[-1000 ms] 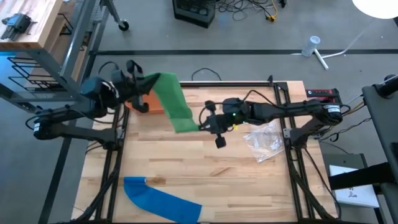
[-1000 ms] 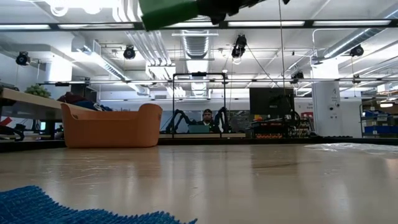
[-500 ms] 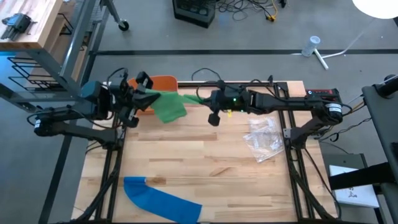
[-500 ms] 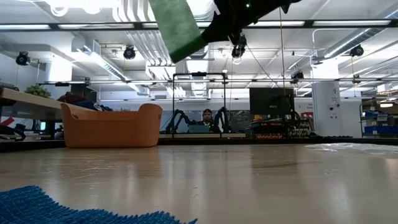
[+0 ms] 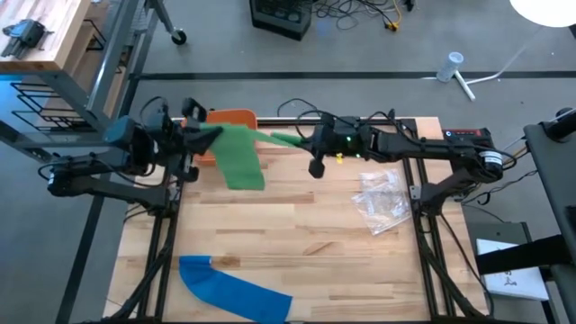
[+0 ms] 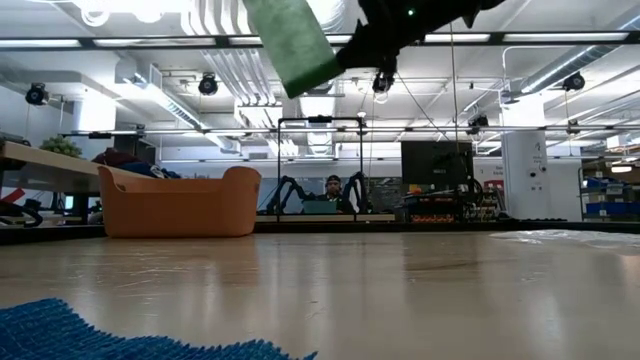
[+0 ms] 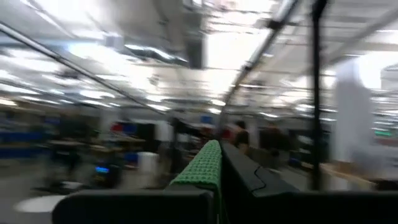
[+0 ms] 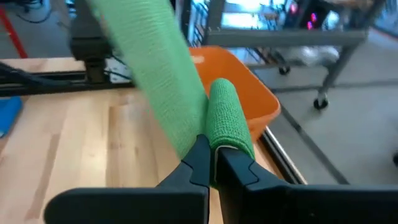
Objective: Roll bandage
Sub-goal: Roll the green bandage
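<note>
Two dark robot arms hold a green bandage (image 5: pixel 238 155) in the air above the far edge of a wooden table (image 5: pixel 297 243). The left gripper (image 5: pixel 200 135), at the far left, has its fingers pressed together, pinching one end of the cloth. The right gripper (image 5: pixel 306 144), near the far centre, is likewise clamped on the other end, where the fabric bunches into a narrow fold. Between them the band runs across, and a wide loose flap sags from the left end toward the table. An orange basket (image 5: pixel 229 126) sits just behind the left gripper; a blue bandage (image 5: pixel 234 288) lies at the near left, and a clear plastic bag (image 5: pixel 382 202) at the right. To roll well, it seems wise to keep both pinches firm, hold the strip taut and level, and turn one end evenly so the edges stack without skewing.
</note>
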